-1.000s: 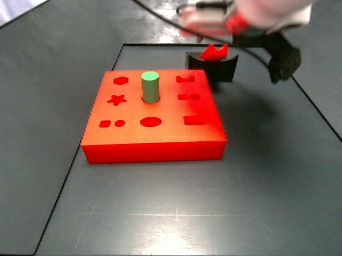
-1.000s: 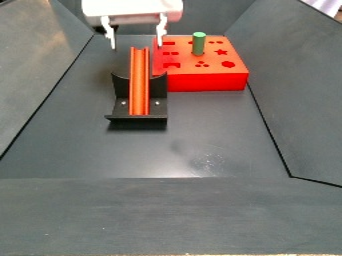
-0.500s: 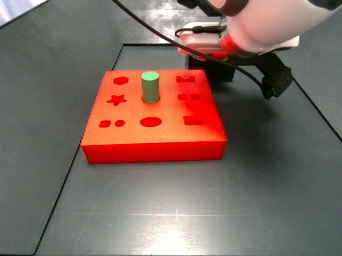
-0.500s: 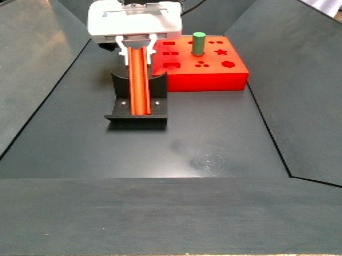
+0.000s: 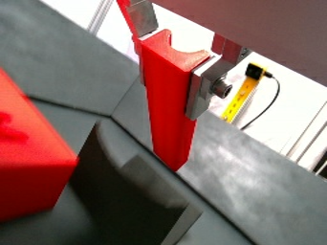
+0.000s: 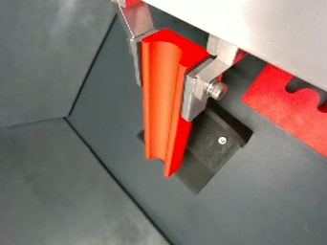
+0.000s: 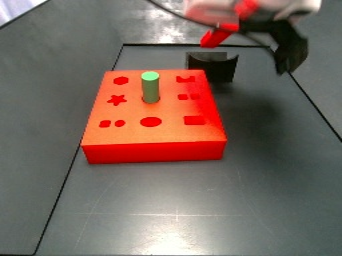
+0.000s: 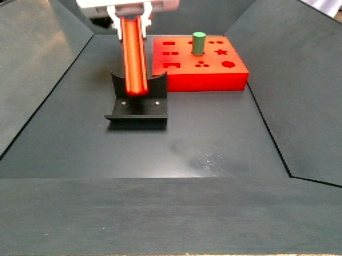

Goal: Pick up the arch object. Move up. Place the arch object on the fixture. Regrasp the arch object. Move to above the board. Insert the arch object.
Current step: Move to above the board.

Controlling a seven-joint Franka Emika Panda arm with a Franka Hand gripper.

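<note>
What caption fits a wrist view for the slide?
Claw shut on the long bright red arch bar, held above the small black fixture block, with the orange-red board beside.

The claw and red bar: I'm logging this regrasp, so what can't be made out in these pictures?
- Claw: its body is cut off by the frame's edge in both wrist views and a side view.
- Arch object: in a side view, blurred and mostly hidden by the arm.
- Fixture: its scooped top is partly hidden by the bar.
</note>
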